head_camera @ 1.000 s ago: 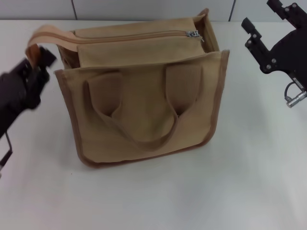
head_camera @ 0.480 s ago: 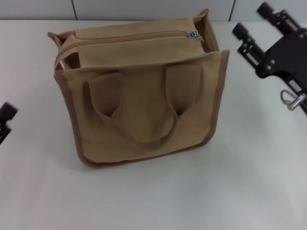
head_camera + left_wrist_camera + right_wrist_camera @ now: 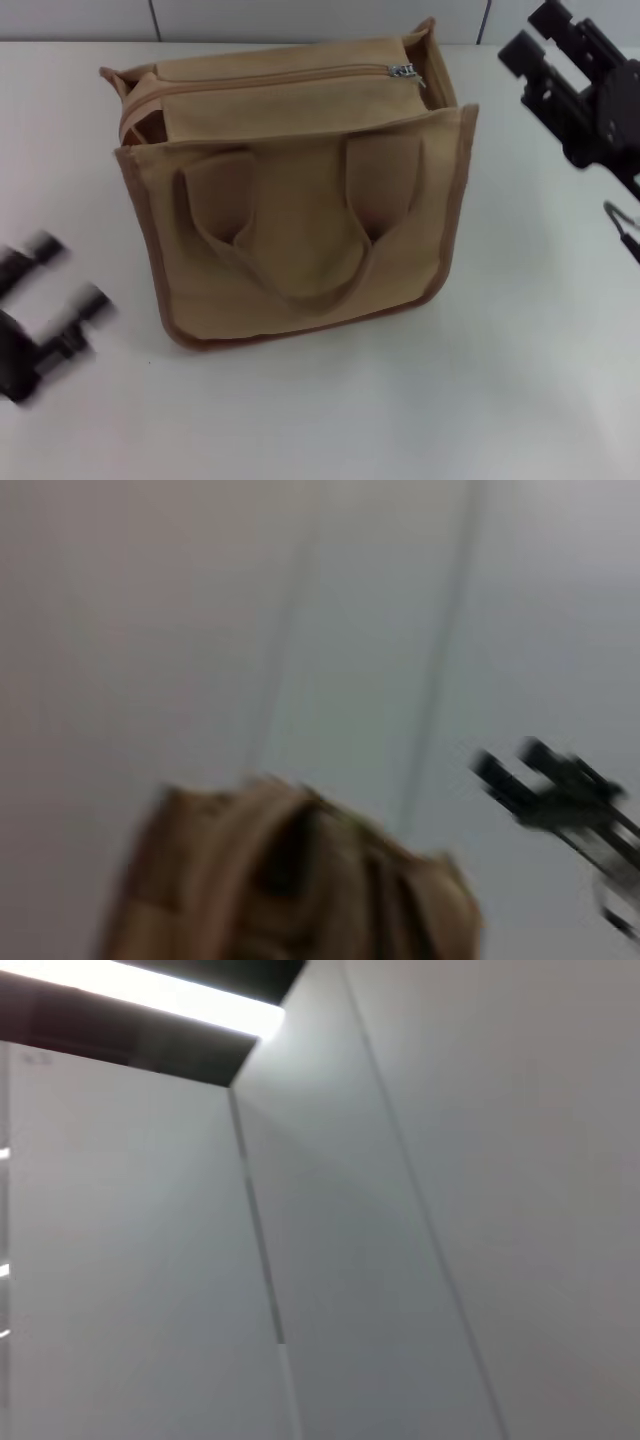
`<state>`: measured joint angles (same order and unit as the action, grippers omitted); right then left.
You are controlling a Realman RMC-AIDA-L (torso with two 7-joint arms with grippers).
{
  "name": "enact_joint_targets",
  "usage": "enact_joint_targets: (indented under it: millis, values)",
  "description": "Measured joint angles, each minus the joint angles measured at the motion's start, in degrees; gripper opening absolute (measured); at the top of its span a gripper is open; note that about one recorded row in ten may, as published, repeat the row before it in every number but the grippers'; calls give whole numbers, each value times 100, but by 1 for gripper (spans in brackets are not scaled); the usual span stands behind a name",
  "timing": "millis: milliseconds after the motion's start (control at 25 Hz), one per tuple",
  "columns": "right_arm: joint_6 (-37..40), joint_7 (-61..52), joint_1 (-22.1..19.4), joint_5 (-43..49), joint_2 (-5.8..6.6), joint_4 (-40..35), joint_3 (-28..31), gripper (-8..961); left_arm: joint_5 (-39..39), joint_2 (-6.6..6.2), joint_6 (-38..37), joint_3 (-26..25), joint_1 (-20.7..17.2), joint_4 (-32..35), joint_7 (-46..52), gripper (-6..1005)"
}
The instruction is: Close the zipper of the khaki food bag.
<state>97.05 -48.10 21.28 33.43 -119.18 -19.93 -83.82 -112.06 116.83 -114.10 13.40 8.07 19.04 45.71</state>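
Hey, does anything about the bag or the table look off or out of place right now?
Nothing stands out. The khaki food bag stands upright on the white table, with no visible damage, its zipper pull at the right end. The left gripper and right gripper are clear of it.

The khaki food bag [image 3: 300, 200] at the frame's centre is plain tan canvas with darker brown trim along its edges, its handle straps the same tan. Its zipper [image 3: 270, 78] is a matching tan line ending in a small silver pull. The table [image 3: 520, 380] is plain white, and the left gripper [image 3: 50, 320] at lower left and right gripper [image 3: 550, 50] at upper right are black.
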Motion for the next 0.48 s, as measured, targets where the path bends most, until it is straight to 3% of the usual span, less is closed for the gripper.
enact_joint_targets:
  millis: [80,160,400,480]
  values:
    - [91,10,17,606,25,-45,24,635,-13,-17,16,706,43,194,-107,786]
    - [50,-4,109,1107,67,-50,19,642,-47,-26,63,1029,120,220,-135,786]
    - [-34,6,270,2394,92,-156,32,661,-457,-19,151,1287,372,240,-193,786]
    - [-191,-90,284,2952,67,-270,30,720,-626,-23,165,1296,401,247,-349,786]
